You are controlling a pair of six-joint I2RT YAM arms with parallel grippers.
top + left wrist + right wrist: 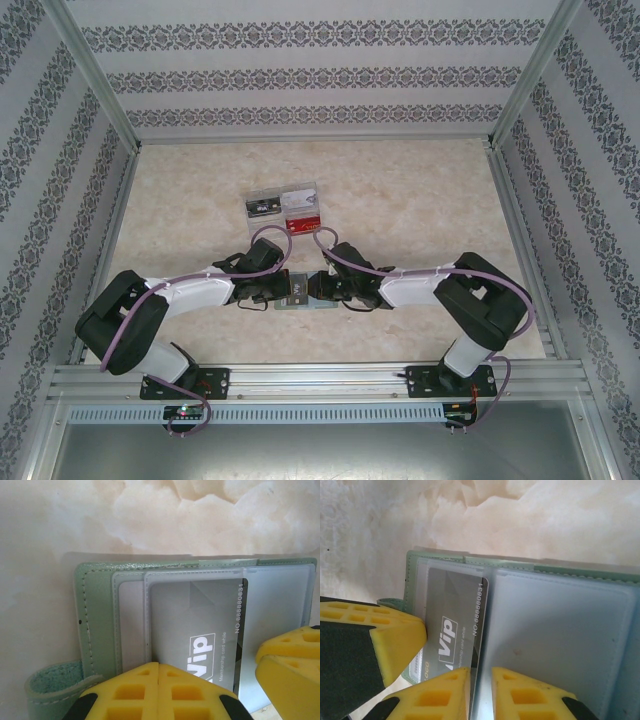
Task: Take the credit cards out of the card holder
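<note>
The grey-green card holder (300, 303) lies open on the table between both arms. In the left wrist view its green cover (97, 605) and clear pockets show, with a grey "VIP" credit card (200, 615) in a pocket, its right edge poking out a little. My left gripper (158, 672) is shut, fingertips pressed together over the pocket's near edge. My right gripper (481, 677) stands slightly open, and the edge of the VIP card (452, 610) runs into the narrow gap between its fingers. The holder's blue-grey inside (560, 625) spreads to the right.
A clear plastic box (285, 203) farther back on the table holds a reddish card (302, 205) and a dark card (263, 207). Patterned walls and metal rails enclose the table. The left gripper's yellow finger (395, 635) sits close beside the right gripper.
</note>
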